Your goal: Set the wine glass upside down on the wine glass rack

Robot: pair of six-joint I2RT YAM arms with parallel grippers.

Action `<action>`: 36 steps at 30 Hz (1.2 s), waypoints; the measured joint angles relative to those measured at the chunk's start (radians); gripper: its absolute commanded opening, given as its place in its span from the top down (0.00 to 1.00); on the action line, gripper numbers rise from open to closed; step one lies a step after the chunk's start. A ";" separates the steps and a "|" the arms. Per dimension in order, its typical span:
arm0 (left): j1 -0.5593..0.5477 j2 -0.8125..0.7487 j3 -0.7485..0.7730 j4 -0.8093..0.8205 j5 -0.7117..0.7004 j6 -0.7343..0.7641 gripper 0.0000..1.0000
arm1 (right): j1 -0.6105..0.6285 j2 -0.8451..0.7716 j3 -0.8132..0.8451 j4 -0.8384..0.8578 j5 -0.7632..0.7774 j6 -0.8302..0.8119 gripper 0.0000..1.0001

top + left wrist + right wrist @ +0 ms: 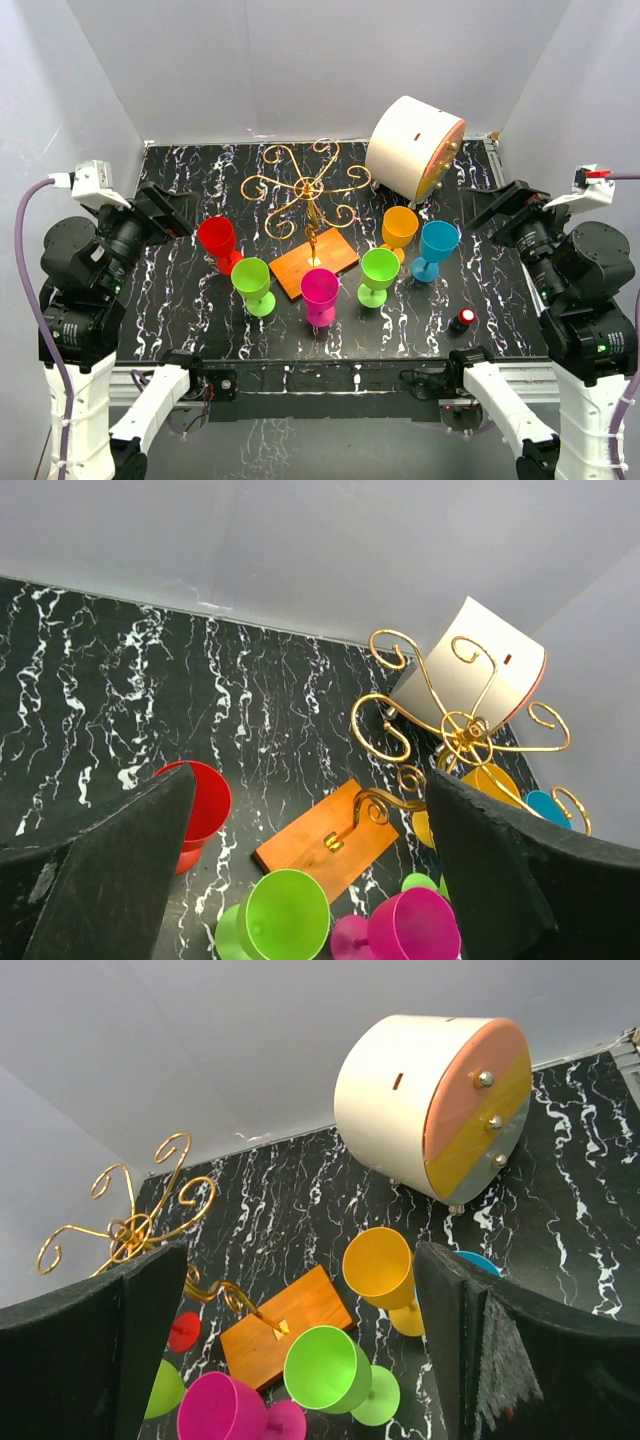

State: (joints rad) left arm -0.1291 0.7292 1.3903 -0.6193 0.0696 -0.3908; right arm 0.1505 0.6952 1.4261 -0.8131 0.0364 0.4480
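The gold wire wine glass rack stands mid-table on its orange-brown wooden base, with nothing hanging on its scroll arms. Several plastic wine glasses stand upright around the base: red, lime, magenta, green, orange and blue. My left gripper hovers open at the left edge, near the red glass. At the right edge my right gripper is open too, clear of the blue glass. Both hold nothing. The rack appears in both wrist views.
A large white cylinder with a pink and yellow face lies on its side at the back right, close behind the orange glass. A small black knob with a red light sits near the front right. White walls enclose the black marbled table.
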 measured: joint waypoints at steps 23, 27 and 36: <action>-0.063 0.088 -0.228 0.099 0.362 -0.055 0.01 | -0.042 0.167 -0.082 -0.295 -0.283 -0.031 0.35; -0.063 0.081 -0.224 0.105 0.359 -0.043 0.01 | -0.042 0.239 -0.110 -0.313 -0.253 -0.040 0.41; -0.066 0.058 -0.183 0.061 0.239 -0.001 0.01 | -0.042 0.412 -0.148 -0.300 -0.040 -0.082 0.58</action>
State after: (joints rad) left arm -0.1947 0.7868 1.2076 -0.5579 0.3084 -0.3920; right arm 0.1089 1.1069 1.2785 -1.1130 -0.0032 0.3664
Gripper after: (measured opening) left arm 0.985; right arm 0.414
